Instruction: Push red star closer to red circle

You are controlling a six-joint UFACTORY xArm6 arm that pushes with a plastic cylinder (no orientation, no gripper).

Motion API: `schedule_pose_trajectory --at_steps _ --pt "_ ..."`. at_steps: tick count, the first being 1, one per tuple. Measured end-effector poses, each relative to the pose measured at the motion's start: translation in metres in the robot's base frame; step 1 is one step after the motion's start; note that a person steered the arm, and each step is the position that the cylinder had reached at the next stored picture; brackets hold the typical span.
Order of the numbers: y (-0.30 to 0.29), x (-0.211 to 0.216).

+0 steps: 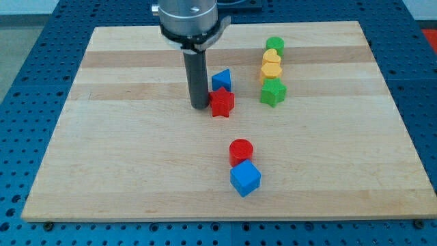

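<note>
counter: pale wooden board (136, 171) on a blue perforated base; largest thing here, all blocks sit on it.
arm: dark straight rod under a grey metal mount, my tip (199, 107) down on the counter.
claw: none fitted, so nothing released or clenched; the rod only pushes.
blue cube: plastic (245, 178), at 6 o'clock of the red circle, touching or just about.
green star: plastic (272, 92), bottom of a column at 3 o'clock of the red star; above it a yellow hexagon-like block (271, 71), another yellow block (272, 57), a green block (275, 45), shapes unclear.
red star: plastic (221, 102), just at 3 o'clock of my tip, touching or nearly; blue triangle block (220, 79) at its 12.
red circle: plastic (240, 149), at about 5 o'clock of the star, apart.
step: approach done, push not yet made, I judge.
next move: tip sits at the star's 9; needs to shift toward its 11–12, then push toward 5.
room: lane between star and circle is open; board edges well away; blue triangle crowds the 12 o'clock entry.
</note>
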State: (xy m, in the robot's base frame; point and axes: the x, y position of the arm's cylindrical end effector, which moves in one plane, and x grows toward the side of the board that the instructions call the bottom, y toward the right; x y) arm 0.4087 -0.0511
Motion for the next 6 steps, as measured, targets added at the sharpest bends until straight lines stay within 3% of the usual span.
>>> schedule_pose_trajectory --at_steps 2,3,4,6 --pt "0.004 -0.031" --pt "0.004 -0.023" --pt "0.011 0.015" --pt "0.021 0.046"
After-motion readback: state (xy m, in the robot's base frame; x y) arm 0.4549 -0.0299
